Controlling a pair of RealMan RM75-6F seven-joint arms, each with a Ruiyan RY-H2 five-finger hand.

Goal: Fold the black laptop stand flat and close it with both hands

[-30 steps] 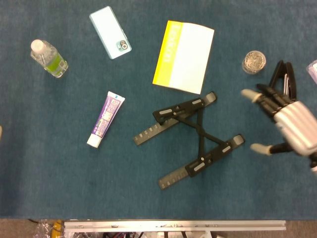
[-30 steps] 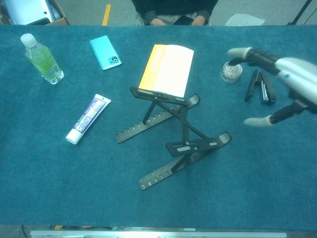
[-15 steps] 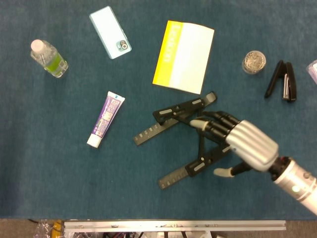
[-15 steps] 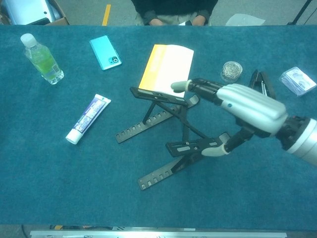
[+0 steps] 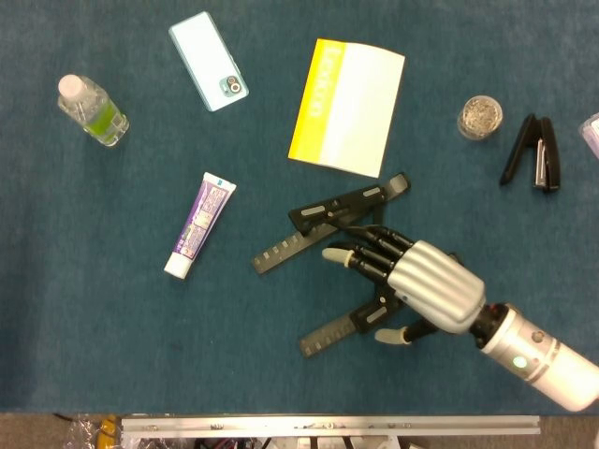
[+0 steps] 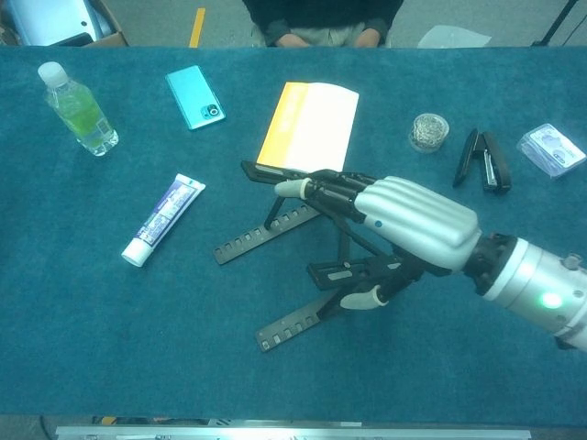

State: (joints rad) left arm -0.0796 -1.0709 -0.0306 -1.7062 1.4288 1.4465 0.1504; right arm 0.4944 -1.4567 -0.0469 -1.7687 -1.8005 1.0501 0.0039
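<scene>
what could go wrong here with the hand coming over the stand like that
Only the right hand is over the laptop stand; the left hand is not in view. Pressing one-handed on the raised stand could tip it or slide it across the cloth rather than fold it.

The fingers lie among the crossed struts, so they might get pinched if the frame collapses.

A shove toward the far side could push the stand into the yellow booklet just behind it.

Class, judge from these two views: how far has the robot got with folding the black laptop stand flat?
Done: nothing; the laptop stand stands raised, its rails apart. In hand: the right hand hangs over the stand with fingers spread; whether they touch cannot be told. Left: collapsing and closing it, and bringing in the left hand, which neither view shows.
</scene>
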